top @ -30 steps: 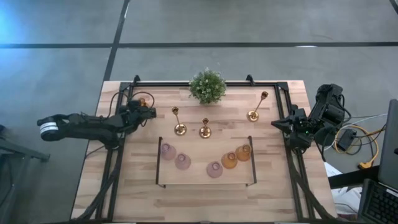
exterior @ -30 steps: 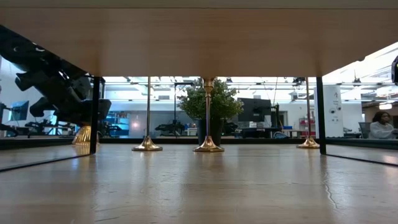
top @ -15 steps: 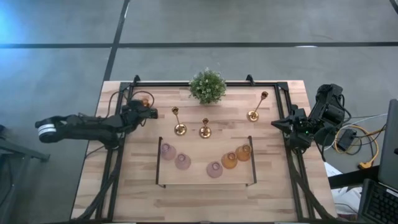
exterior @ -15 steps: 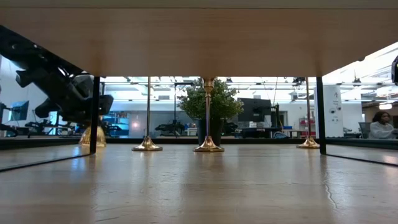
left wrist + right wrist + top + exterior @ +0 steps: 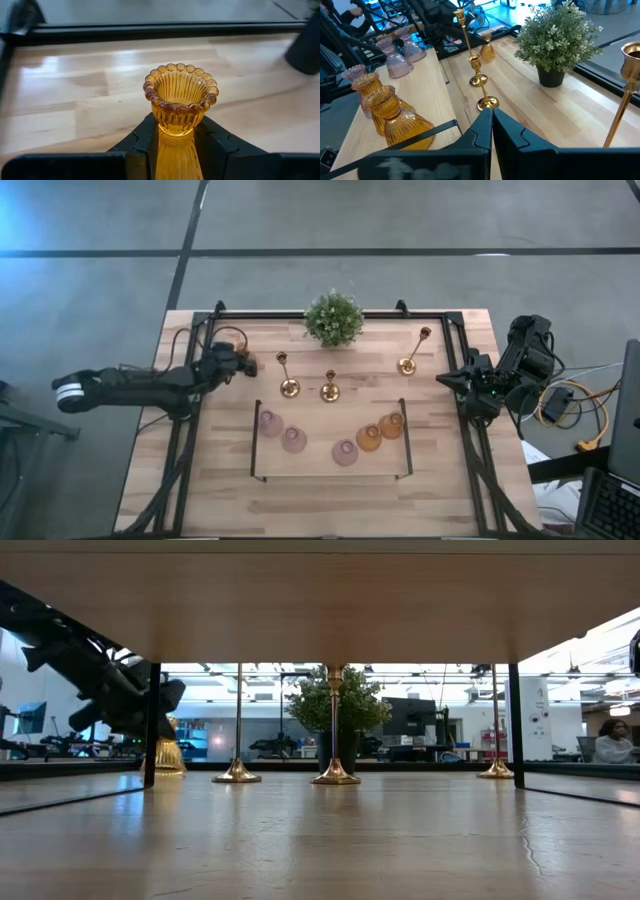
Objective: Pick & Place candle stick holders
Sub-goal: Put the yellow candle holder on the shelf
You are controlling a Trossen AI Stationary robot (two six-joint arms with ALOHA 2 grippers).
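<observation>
1. My left gripper, clamping the amber glass cup, has carried it inward toward the nearest brass candlestick.
2. Placement pending; right gripper parked, jaws closed.

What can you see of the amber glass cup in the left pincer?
The amber glass cup is see-through orange with vertical ribs, a beaded scalloped rim, a narrow waist and a wider flared foot. It stands upright and looks empty. The left pincer grips it high, a dark finger pressed on either side near the waist. It sits at the table's far left, beside the black frame and left of the nearest gold candlestick. Whether its foot touches the table cannot be told.
</observation>
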